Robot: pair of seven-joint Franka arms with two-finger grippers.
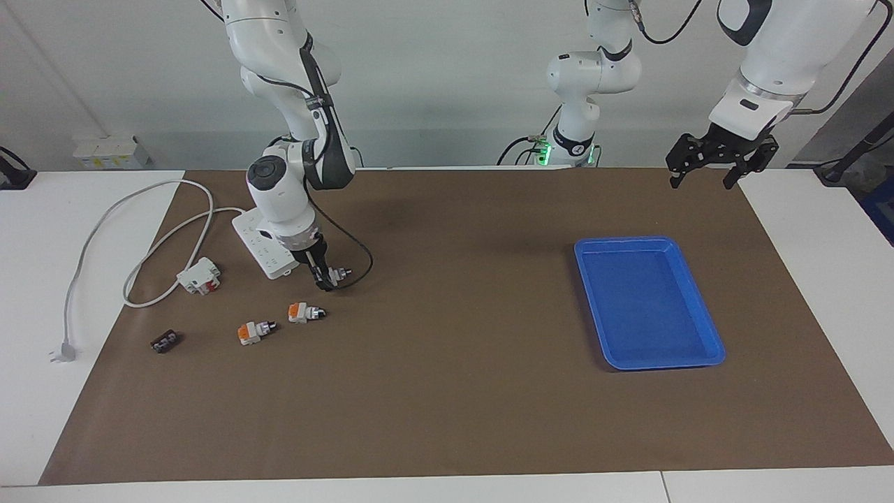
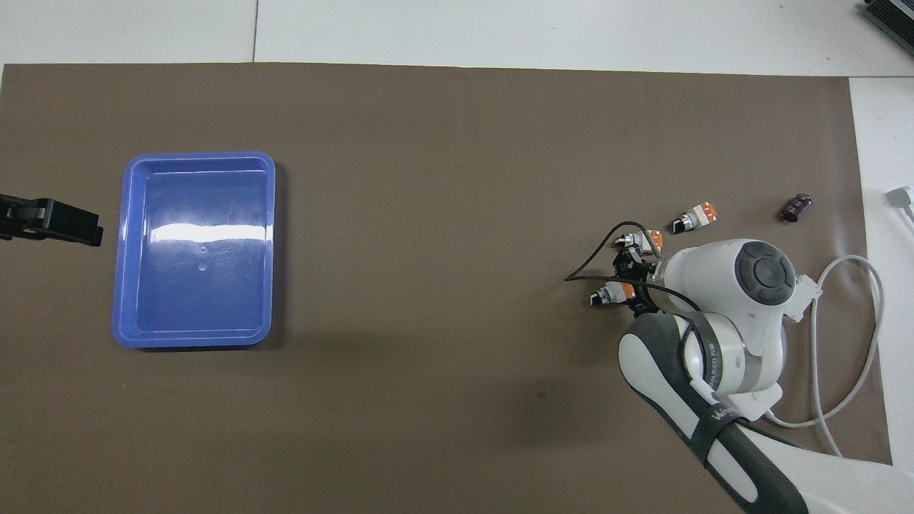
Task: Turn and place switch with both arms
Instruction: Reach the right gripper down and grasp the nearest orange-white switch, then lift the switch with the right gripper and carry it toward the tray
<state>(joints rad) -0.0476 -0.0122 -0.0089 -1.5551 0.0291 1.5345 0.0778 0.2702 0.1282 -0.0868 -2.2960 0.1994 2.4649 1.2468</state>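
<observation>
**Right gripper takes one switch; left waits**

The right gripper (image 1: 328,274) pinches a knob switch (image 1: 340,273) just above the mat near the right arm's end of the table, apparently to lift it for turning; two more switches (image 1: 306,311) (image 1: 254,331) lie nearer the table's front edge; the left gripper (image 1: 719,159), fingers spread, waits high above the table's other end near the blue tray (image 1: 704,309), probably the drop place.

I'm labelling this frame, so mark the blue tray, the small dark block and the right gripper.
blue tray (image 1: 700,304): facing view, on its rim.
small dark block (image 1: 165,341): facing view, on its top.
right gripper (image 1: 328,277): facing view, between its fingertips, shut on a switch.
</observation>
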